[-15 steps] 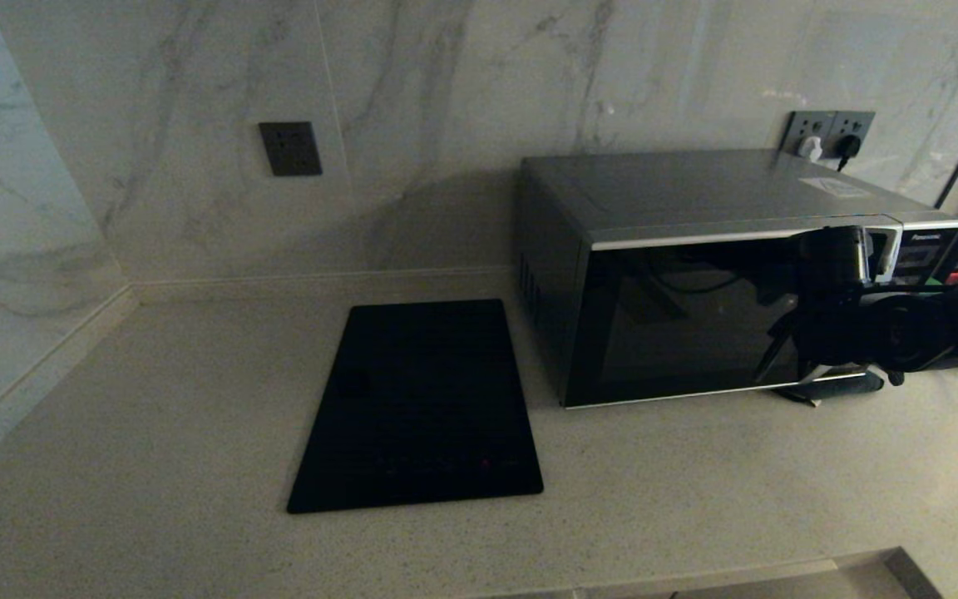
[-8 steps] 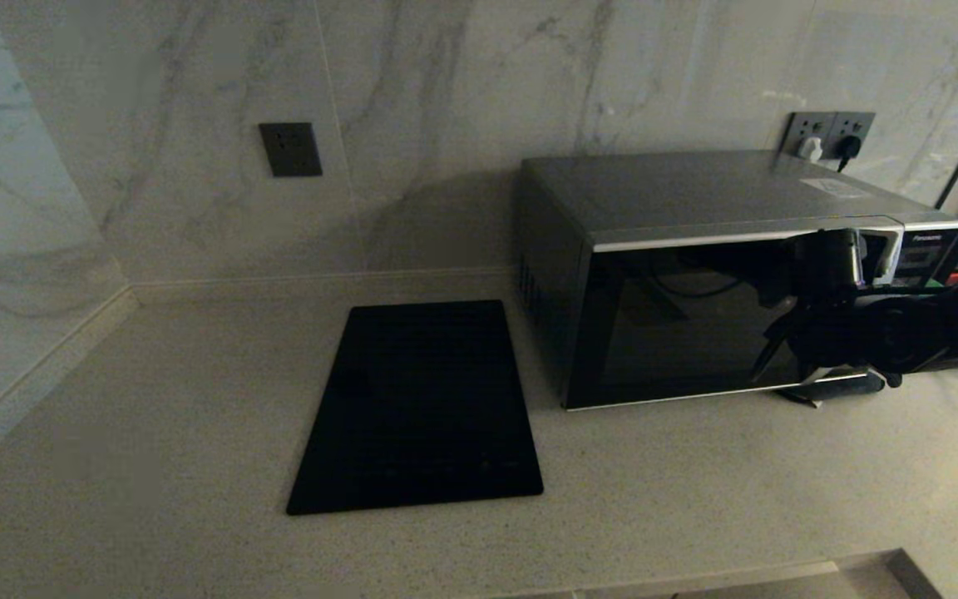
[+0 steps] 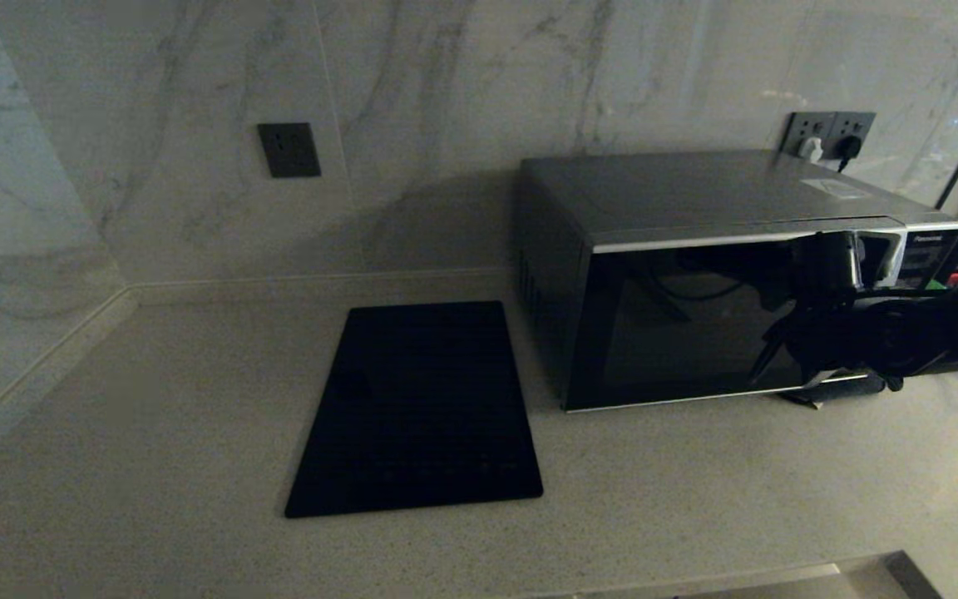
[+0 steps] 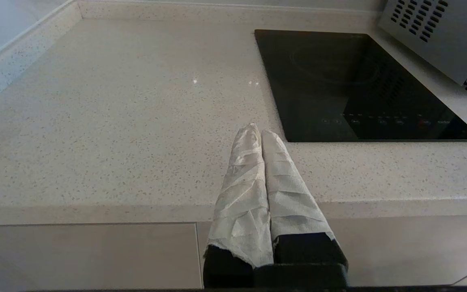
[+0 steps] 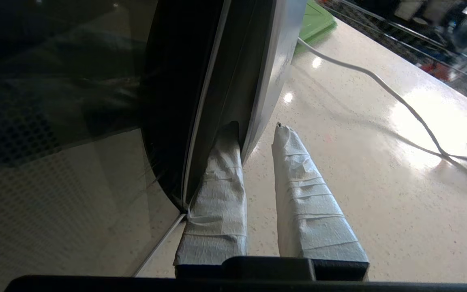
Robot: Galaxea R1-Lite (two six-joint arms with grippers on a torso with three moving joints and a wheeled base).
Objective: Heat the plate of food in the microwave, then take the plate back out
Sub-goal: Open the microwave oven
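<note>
The silver-grey microwave (image 3: 695,191) stands at the back right of the counter, its black glass door (image 3: 678,324) looking shut. My right arm (image 3: 903,333) reaches in front of the door's right side. In the right wrist view my right gripper (image 5: 255,127) is closed on the door handle. One taped finger (image 5: 221,182) is tucked behind the curved silver handle (image 5: 274,61). The other finger (image 5: 302,190) stands outside it. The plate of food is out of view. My left gripper (image 4: 258,129) is shut on nothing, parked over the counter's front edge.
A flat black cooktop (image 3: 421,408) lies left of the microwave. A dark wall socket (image 3: 289,148) and plugged sockets (image 3: 828,133) sit on the marble wall. A green board (image 5: 314,22) and a white cable (image 5: 399,97) lie right of the microwave.
My right wrist has edged slightly left at the handle. The door and everything else look the same.
</note>
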